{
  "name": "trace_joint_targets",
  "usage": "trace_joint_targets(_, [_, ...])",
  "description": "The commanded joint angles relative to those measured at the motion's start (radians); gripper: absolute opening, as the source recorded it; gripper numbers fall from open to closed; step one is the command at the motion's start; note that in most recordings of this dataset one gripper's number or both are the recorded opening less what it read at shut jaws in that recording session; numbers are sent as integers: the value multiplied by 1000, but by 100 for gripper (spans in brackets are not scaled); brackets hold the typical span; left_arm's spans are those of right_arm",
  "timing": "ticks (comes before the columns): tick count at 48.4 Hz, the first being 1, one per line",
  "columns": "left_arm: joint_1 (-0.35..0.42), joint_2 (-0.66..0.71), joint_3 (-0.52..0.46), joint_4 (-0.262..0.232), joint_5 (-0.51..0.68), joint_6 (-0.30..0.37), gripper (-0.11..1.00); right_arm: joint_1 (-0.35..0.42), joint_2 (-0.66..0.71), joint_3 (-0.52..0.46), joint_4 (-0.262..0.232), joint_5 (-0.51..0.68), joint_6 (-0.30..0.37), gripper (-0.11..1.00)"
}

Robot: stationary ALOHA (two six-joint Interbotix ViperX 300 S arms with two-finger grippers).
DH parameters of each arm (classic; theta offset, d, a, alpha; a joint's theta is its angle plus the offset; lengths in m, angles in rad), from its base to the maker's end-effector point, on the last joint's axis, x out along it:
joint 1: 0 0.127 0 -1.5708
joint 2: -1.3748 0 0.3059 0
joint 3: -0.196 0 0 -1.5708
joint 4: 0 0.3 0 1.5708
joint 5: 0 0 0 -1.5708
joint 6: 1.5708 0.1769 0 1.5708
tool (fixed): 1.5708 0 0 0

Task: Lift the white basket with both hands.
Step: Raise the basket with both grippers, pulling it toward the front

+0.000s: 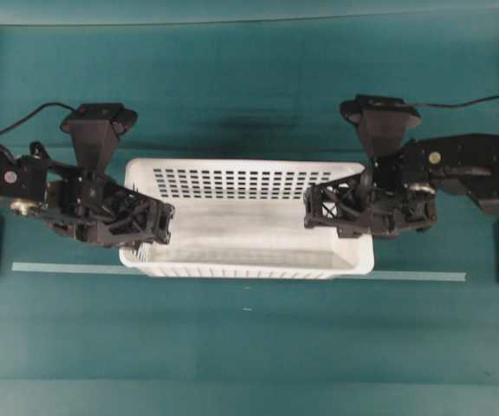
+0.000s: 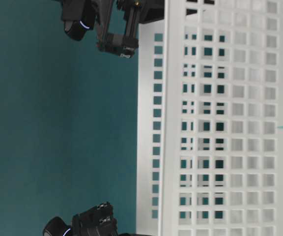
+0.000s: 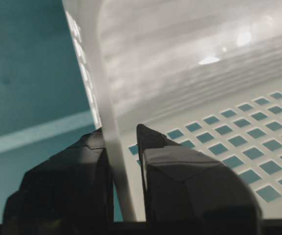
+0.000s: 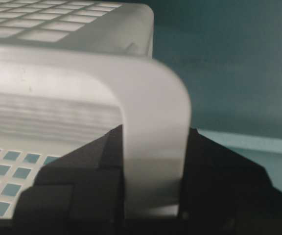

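Wrist views show the left gripper (image 3: 124,147) and right gripper (image 4: 153,161) each clenched on an end wall of the white basket (image 1: 249,217) above the teal table (image 1: 249,347); uneven raising could tilt it free.

From above, my left claw (image 1: 150,227) grips the left end wall of the white basket (image 1: 249,217), and my right claw (image 1: 323,211) grips its right end wall. The basket sits between my arms over the teal counter (image 1: 249,347), its perforated far wall showing. A pale tape strip (image 1: 423,276) runs along the counter beneath its near edge.
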State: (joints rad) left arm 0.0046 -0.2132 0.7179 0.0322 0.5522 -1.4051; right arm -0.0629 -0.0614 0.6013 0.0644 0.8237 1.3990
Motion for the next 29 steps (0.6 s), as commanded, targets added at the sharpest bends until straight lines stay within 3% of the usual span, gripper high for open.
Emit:
trace_joint_targets(1, [-26,-12,-8,5,-43,-9,6,58,2,11,-3,-2,-6,16])
trace_joint_targets(8, [-57,5,0,3,-48,-51,6,86,-2,20,-5,-5,29,16])
trace_joint_targets(29, [-87,41,-11,3,-44,-52,6,130,0,26,-5,-34,83,16])
